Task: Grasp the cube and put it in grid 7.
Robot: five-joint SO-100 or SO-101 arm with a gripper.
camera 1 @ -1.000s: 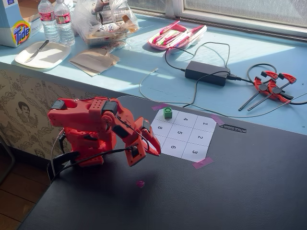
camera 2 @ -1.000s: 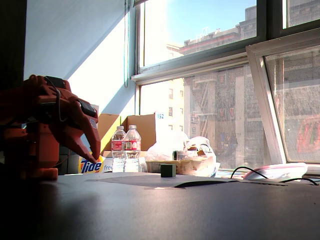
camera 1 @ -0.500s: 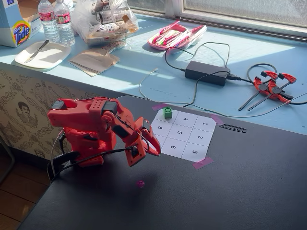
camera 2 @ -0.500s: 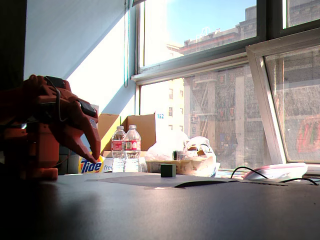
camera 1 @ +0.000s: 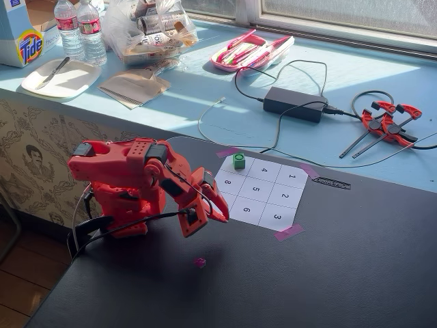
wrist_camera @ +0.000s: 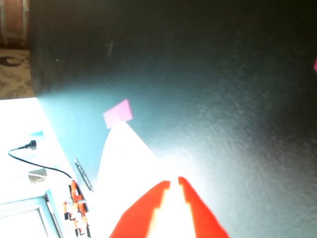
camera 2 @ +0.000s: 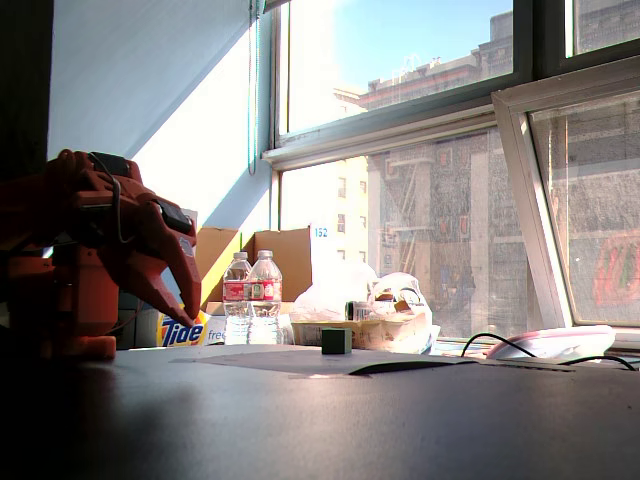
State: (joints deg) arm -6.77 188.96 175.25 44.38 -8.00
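Observation:
The green cube [camera 1: 238, 161] sits on the corner cell of the white numbered sheet beside cells 4 and 8, which is grid 7 [camera 1: 229, 169]; its digit is covered by the cube. The low fixed view shows the cube [camera 2: 336, 341] dark against the window. My red gripper [camera 1: 222, 215] hangs folded near the arm's base, well short of the cube, tip pointing down [camera 2: 192, 318]. In the wrist view its fingers nearly touch at the gripper [wrist_camera: 173, 182], with nothing between them. The wrist view does not show the cube.
A pink scrap [camera 1: 199, 262] lies on the black table in front of the arm. Pink tape [camera 1: 287, 232] holds the sheet's corners. On the blue sill behind are a power adapter [camera 1: 295, 104], red clamps [camera 1: 389, 119], water bottles [camera 1: 80, 29] and a plate [camera 1: 60, 77].

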